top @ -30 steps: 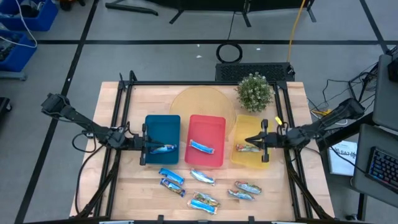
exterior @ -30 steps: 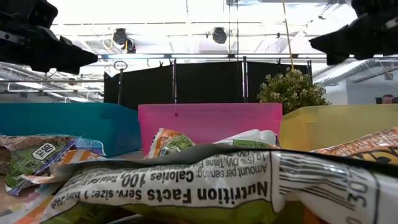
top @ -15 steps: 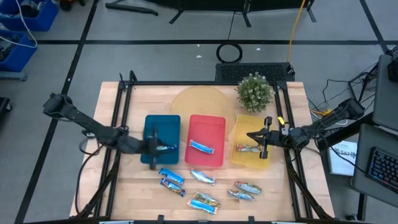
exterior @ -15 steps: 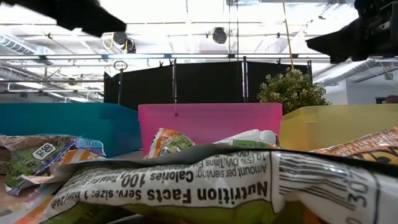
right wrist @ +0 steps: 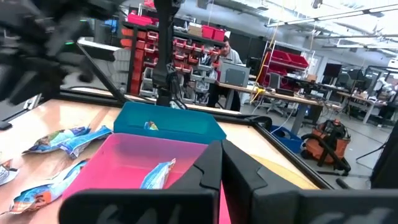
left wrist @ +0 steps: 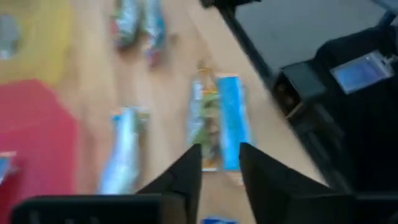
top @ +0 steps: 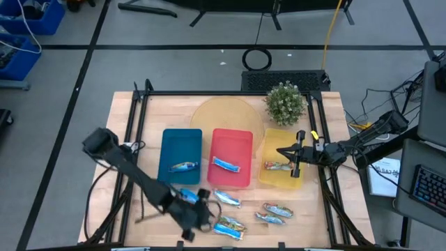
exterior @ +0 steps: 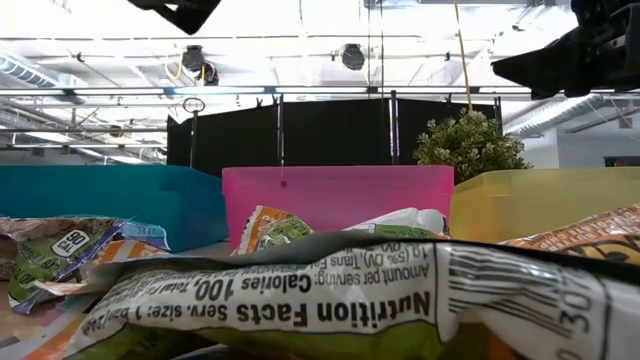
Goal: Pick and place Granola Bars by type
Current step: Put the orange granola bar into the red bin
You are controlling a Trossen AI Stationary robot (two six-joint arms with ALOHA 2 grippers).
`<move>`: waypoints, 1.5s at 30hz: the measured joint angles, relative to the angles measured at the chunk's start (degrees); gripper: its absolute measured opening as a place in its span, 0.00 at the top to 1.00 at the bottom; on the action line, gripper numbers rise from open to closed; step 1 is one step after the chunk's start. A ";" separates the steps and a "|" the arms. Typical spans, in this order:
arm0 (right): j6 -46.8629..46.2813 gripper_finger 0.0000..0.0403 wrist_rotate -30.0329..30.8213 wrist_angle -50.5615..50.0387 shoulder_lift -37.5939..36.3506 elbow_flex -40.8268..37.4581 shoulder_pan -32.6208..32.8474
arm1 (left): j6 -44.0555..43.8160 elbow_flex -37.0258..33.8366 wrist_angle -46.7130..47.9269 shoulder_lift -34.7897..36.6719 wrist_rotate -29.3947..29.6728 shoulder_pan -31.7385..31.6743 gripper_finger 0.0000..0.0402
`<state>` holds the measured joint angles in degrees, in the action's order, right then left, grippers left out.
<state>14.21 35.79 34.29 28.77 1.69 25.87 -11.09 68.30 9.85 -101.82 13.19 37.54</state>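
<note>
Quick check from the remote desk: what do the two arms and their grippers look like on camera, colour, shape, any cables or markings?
Both arms are dark, near-black jointed links, with no markings I can read. The left gripper ends in two flat, tapered black fingers set on a dark crossbar. The right gripper has the same pair of black wedge-shaped fingers. From above, a dark cable loops beside the left arm's base, and a small yellow piece shows near the right arm's wrist.

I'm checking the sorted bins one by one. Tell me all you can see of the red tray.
The red tray is a rectangular, pinkish-red plastic bin with low upright walls that look slightly translucent in the low view. It sits flat on the wooden table, in the middle of the row, close between the blue tray and the yellow tray. One granola bar in a blue and silver wrapper lies inside. Neither gripper touches it.
</note>
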 joint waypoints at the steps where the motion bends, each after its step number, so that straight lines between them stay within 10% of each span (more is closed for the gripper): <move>1: 0.01 1.00 0.00 -0.01 0.00 0.00 0.00 | -1.72 2.19 1.73 -1.74 0.00 0.32 0.64; 12: 0.78 1.00 -0.03 -0.27 0.11 -0.04 0.00 | -13.51 19.46 13.82 -16.81 -2.68 0.68 0.34; 38: 1.32 1.00 -0.07 -0.73 0.15 -0.07 0.04 | -7.25 20.21 17.10 -15.47 6.13 -1.01 0.41; 45: 1.65 1.00 -0.07 -0.73 0.15 -0.07 0.04 | -2.35 20.16 18.70 -17.83 -1.52 -8.04 0.38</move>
<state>15.86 35.73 33.56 28.93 1.62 25.91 -13.44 88.46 28.55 -119.65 11.67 29.50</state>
